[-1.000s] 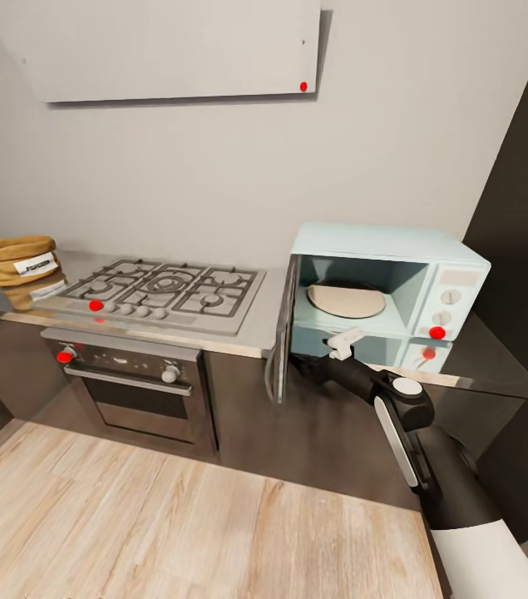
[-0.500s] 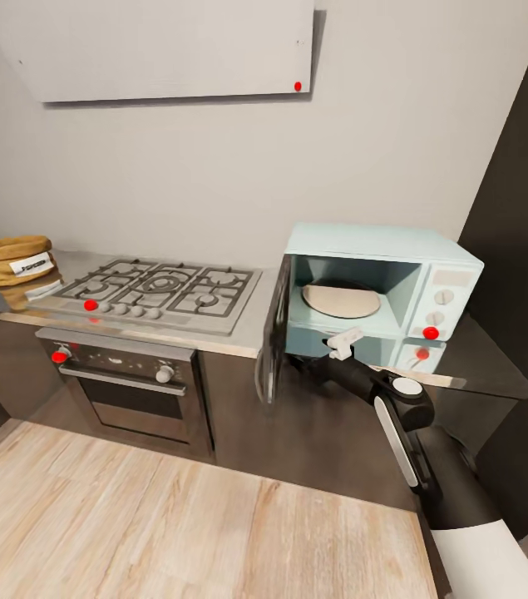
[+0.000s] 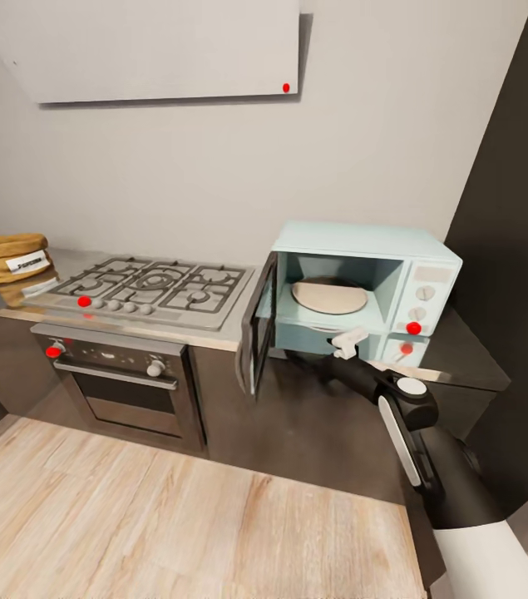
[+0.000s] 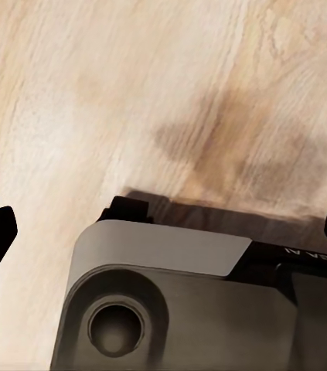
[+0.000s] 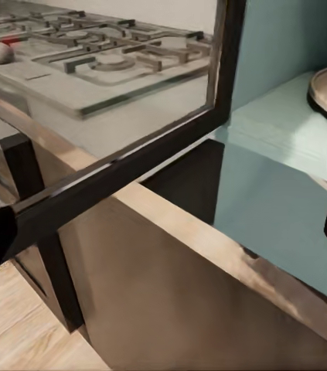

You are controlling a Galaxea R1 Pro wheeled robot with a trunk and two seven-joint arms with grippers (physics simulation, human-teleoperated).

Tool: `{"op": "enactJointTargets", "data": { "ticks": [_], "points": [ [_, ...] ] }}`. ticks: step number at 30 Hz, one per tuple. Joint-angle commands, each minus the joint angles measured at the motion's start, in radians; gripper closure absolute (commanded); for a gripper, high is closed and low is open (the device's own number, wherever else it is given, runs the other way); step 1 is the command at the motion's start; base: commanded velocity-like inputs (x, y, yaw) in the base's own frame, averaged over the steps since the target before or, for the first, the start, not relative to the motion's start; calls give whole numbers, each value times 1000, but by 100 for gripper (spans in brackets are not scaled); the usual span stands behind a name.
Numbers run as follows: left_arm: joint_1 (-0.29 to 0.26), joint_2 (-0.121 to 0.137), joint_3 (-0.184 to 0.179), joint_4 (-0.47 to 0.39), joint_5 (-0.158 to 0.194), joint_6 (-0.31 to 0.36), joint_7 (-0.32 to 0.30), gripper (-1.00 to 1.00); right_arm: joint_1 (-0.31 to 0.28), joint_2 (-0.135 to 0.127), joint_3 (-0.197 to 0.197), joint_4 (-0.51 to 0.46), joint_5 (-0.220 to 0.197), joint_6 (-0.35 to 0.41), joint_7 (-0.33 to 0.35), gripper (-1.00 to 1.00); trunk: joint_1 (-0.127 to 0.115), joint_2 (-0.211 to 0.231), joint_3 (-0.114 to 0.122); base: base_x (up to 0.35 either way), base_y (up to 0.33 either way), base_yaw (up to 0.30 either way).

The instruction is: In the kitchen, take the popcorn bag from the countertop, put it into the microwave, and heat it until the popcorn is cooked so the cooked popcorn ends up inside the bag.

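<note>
Though far leftward, popcorn bag (image 3: 9, 257) beyond right tool (image 3: 348, 343)

A home kitchen.
A gas hob (image 3: 160, 289) sits in a grey countertop (image 3: 230, 329) above a built-in oven (image 3: 122, 383) and dark cabinets (image 3: 313, 416), with a flat white hood (image 3: 143, 50) on the grey wall. A pale blue microwave (image 3: 363, 279) stands with its door open, and the floor (image 3: 172, 524) is light wood.
</note>
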Motion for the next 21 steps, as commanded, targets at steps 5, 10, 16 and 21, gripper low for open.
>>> {"op": "enactJointTargets", "data": {
  "ticks": [5, 10, 16, 21],
  "points": [
    [-1, 1, 4, 1, 1, -3, -1, -100, 7, -1, -60, -2, -1, 3, 2, -100, 0, -1, -1, -3, -3, 0],
    [-1, 1, 4, 0, 1, -3, -1, -100, 66, -3, -139, -3, 1, -4, 3, -100, 0, -1, -1, 0, 0, 0],
    [-1, 1, 3, 1, 1, -3, -1, -100, 360, -4, -157, 5, 11, -206, 2, -100, 0, -1, -1, 0, 0, 0],
    [-1, 1, 3, 1, 1, -3, -1, -100, 517, 1, -154, 237, 11, -416, -10, -100, 0, -1, -1, 0, 0, 0]
  ]
}}
